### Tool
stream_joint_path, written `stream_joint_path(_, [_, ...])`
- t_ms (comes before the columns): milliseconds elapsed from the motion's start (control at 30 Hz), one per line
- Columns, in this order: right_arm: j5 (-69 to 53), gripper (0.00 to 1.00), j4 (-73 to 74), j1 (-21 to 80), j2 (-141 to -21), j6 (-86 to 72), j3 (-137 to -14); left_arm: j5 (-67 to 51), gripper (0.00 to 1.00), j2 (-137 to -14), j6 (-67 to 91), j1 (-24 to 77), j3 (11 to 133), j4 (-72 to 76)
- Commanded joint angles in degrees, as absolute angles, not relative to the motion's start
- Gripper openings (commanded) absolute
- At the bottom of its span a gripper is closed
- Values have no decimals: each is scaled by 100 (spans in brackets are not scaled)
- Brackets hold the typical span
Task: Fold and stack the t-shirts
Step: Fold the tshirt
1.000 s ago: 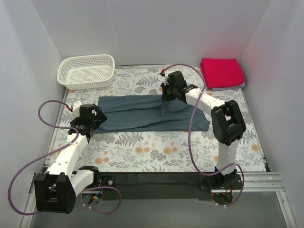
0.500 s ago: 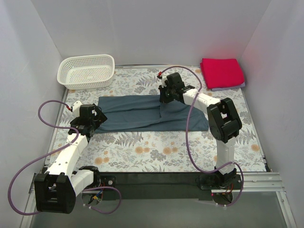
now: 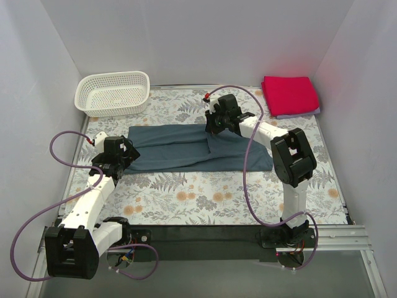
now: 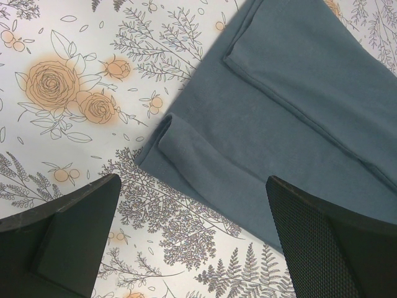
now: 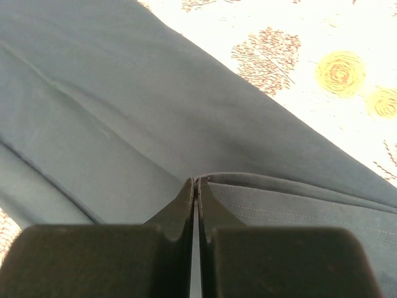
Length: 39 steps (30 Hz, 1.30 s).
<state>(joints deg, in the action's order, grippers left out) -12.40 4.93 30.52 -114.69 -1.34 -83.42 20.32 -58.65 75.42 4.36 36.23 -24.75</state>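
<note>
A slate blue-grey t-shirt lies as a long folded strip across the middle of the table. My right gripper is at the strip's far edge near its middle, and in the right wrist view the right gripper is shut on a folded hem of the blue-grey t-shirt, holding it just above the layer below. My left gripper is open over the strip's near left corner. In the left wrist view the left gripper has nothing between its fingers, and the t-shirt corner lies ahead. A folded red t-shirt rests on a lavender one at the back right.
A white lattice basket stands at the back left corner. White walls close in the table on three sides. The floral tablecloth is bare in front of the shirt.
My right gripper has moved a little to the left, carrying the pinched hem with it. The left arm has not moved.
</note>
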Motion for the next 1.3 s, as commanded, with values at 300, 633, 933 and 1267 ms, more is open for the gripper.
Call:
stream_joint_path(300, [-1582,37,632,3155,-10961,-26,-8209,1828,98,-5897,7567,457,3630,-2355])
stream_joint_path(633, [-1406,52,932,3805,-10065,396,-7208,1635,98,-6608,8173,457,4051,-2540])
stream_joint_path(933, [-1196,52,844,3955,-9545,518,-6408,1679,92,-7602,8587,439,4429,-2672])
stream_joint_path(1267, [-257,55,870,4570,-9799,1265,-6600,1766,91,-7831,8561,439,4605,-2689])
